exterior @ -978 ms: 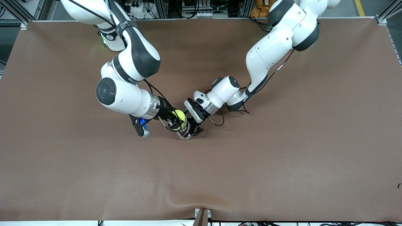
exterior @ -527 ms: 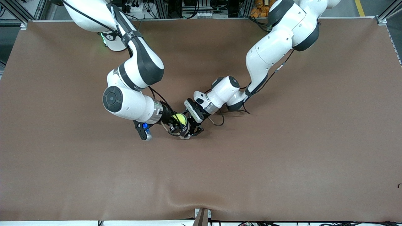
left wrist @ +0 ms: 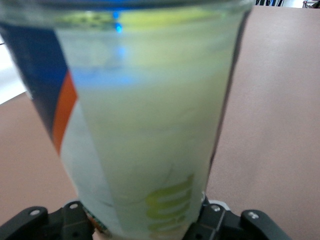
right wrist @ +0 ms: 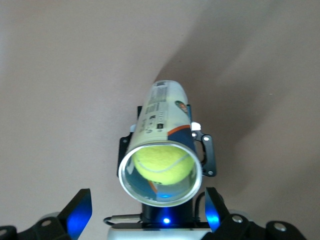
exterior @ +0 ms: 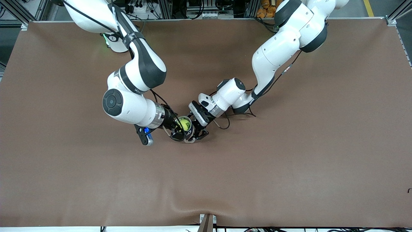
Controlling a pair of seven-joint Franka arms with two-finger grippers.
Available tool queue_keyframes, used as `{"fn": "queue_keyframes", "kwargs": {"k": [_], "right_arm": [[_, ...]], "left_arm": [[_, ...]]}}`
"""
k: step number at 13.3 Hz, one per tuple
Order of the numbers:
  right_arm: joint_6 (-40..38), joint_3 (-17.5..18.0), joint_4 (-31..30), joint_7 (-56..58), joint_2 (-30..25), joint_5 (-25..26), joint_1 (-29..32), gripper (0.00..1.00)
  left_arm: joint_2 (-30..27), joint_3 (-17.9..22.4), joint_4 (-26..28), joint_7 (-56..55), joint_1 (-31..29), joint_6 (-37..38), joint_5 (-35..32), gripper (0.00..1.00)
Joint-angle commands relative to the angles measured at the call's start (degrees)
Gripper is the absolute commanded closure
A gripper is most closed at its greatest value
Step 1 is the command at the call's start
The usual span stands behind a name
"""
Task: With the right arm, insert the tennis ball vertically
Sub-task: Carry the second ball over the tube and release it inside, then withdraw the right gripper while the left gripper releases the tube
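Two white robot arms meet over the middle of a brown table. The landmark is a clear plastic tennis ball can, standing upright on the table with its open mouth facing up. It carries a blue, orange and white label.

The left gripper clamps the can low on its body, fingers narrowed against the wall from either side. In the left wrist view the can fills almost the whole picture, with the black fingertips pressed at its base.

The yellow-green tennis ball sits inside the can, just below the rim. The right wrist view looks at a slant into the mouth of the can, and the ball shows there within the round opening, touching nothing but the can.

The right gripper hangs directly above the can's mouth. Its jaws are spread wide and hold nothing: in the right wrist view its two fingertips stand well apart, one on each side of the rim, clear of the ball. A blue light glows on the wrist beside them.

Around the can the brown table surface is bare, with a slight wrinkle toward the camera's edge.
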State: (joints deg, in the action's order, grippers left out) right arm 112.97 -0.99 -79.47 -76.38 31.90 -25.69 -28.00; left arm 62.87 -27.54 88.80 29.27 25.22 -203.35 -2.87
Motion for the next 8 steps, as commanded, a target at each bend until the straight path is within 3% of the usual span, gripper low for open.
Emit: {"fn": "queue_keyframes", "kwargs": {"k": [1, 4, 7, 8], "right_arm": [[-7.8, 0.2, 4.7, 0.9, -0.7, 1.1, 4.1, 0.0], [-16.0, 0.1, 9.1, 11.5, -1.0, 2.7, 9.6, 0.0], [-16.5, 0.2, 9.3, 22.5, -2.2, 9.1, 12.4, 0.0], [-16.5, 0.3, 9.3, 27.5, -2.9, 12.6, 12.6, 0.0]], "left_arm": [[0.5, 0.2, -0.1, -0.1, 0.5, -0.2, 0.3, 0.3], [0.5, 0.2, 0.0, -0.1, 0.5, -0.2, 0.3, 0.3], [0.4, 0.2, 0.6, -0.1, 0.4, -0.2, 0.3, 0.25], [0.4, 0.2, 0.8, -0.1, 0.3, -0.2, 0.3, 0.15]]}}
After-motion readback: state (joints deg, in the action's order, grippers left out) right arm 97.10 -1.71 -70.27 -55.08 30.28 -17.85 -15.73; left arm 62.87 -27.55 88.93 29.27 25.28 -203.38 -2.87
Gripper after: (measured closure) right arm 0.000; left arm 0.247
